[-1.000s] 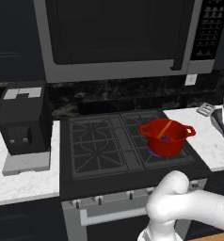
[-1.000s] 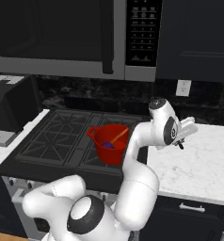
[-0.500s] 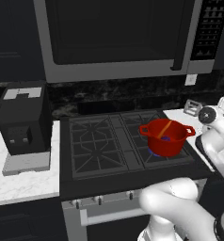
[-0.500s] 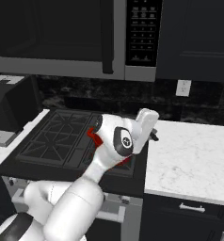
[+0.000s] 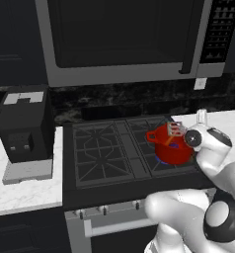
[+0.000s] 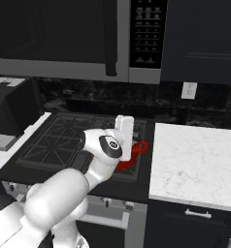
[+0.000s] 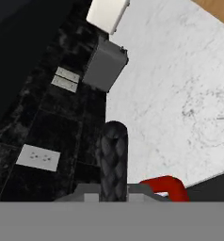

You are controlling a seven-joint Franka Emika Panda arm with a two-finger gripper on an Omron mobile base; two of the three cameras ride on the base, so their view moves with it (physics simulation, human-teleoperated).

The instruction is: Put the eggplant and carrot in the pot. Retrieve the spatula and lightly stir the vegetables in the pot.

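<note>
Hand view: gripper (image 7: 113, 195) closed on a dark, woven-textured handle (image 7: 113, 157) standing up between the fingers; I take it for the spatula, blade not seen. Just right of the handle's base, one red loop handle of the pot (image 7: 168, 184) shows at the frame bottom. Beyond lies white marble counter (image 7: 180, 94), with one grey box (image 7: 105, 66) against the black backsplash. Left base view: one red pot (image 5: 171, 145) sits on the front right burner of the stove (image 5: 104, 153), blue flame under it; the hand hangs directly above the rim. One orange carrot (image 5: 169, 141) leans inside. Eggplant cannot be made out. Farther left, one black appliance (image 5: 25, 126) stands on the counter.
</note>
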